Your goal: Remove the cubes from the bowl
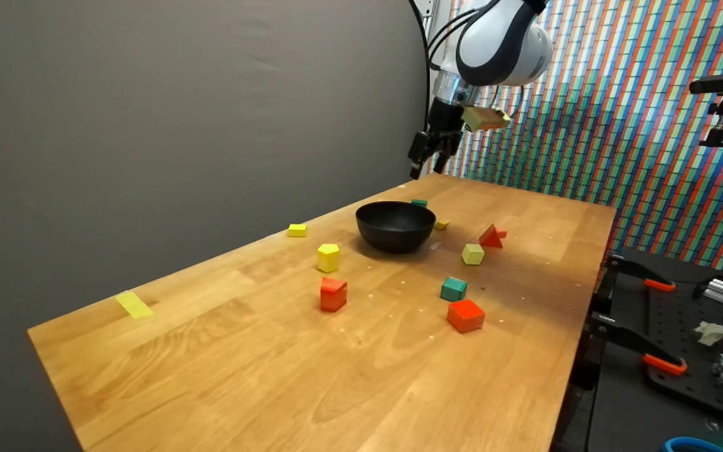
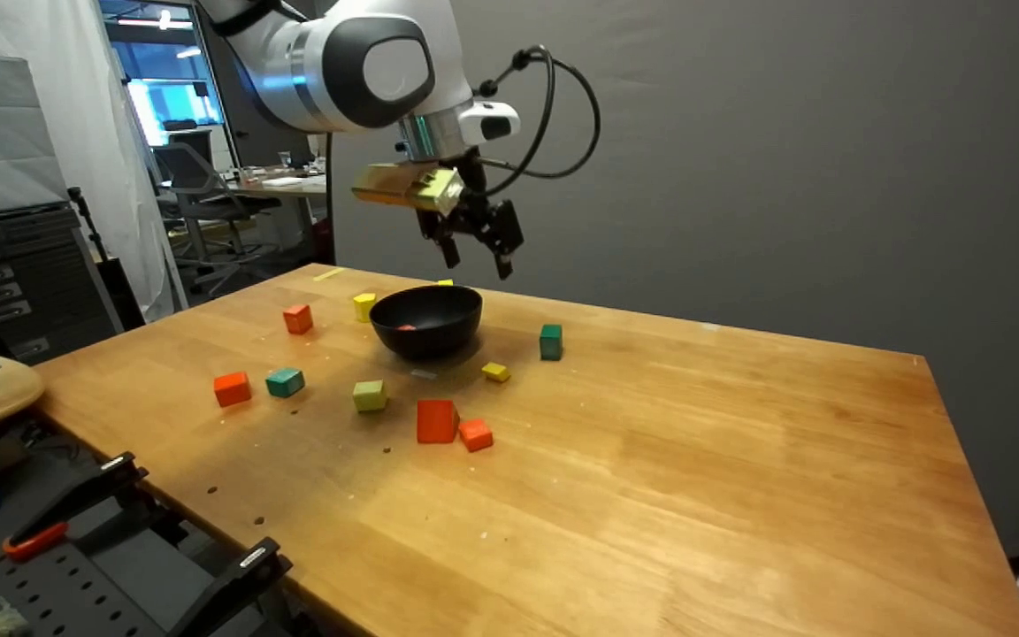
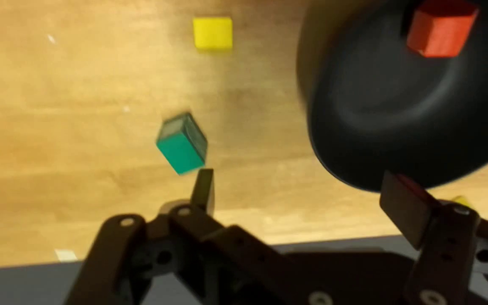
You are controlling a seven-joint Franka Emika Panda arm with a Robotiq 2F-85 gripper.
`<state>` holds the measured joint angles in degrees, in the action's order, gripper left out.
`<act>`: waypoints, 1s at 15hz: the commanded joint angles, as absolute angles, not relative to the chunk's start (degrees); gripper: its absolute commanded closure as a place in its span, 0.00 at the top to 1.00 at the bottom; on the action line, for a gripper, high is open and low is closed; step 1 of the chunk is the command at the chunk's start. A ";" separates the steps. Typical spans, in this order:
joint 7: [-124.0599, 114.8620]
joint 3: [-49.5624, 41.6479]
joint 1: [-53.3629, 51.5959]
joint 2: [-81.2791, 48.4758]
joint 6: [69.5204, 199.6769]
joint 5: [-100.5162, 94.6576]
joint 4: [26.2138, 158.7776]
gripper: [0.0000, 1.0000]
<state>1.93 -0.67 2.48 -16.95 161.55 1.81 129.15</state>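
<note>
A black bowl (image 1: 395,229) stands upright on the wooden table in both exterior views. One red-orange cube (image 3: 441,31) lies inside it in the wrist view; only a sliver of that cube (image 2: 406,327) shows in an exterior view. Around the bowl, other cubes rest on the table: red (image 1: 333,294), orange-red (image 1: 465,316), yellow (image 1: 328,257) and yellow-green (image 1: 472,254). My gripper (image 3: 297,180) is open with nothing between its fingers. It hangs above the table beside the bowl, and one finger (image 3: 407,207) overlaps the bowl's rim in the wrist view.
A green block (image 3: 182,146) sits near the bowl, another green block (image 1: 454,289) farther off. A red pyramid-like block (image 1: 492,236) stands beside a small red piece (image 2: 476,434). Yellow tape (image 1: 134,304) marks the table. Black clamps (image 1: 637,345) line one table edge; a grey wall borders another.
</note>
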 commanded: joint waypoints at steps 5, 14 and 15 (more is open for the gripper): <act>11.34 5.90 -2.48 -32.30 155.79 -3.96 104.59 1.00; 30.36 9.84 -2.83 -52.82 137.77 -7.37 77.69 1.00; 31.21 9.76 -3.24 -54.50 136.76 -7.76 74.91 1.00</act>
<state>27.44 8.78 -2.97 -48.29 141.90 -5.97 86.09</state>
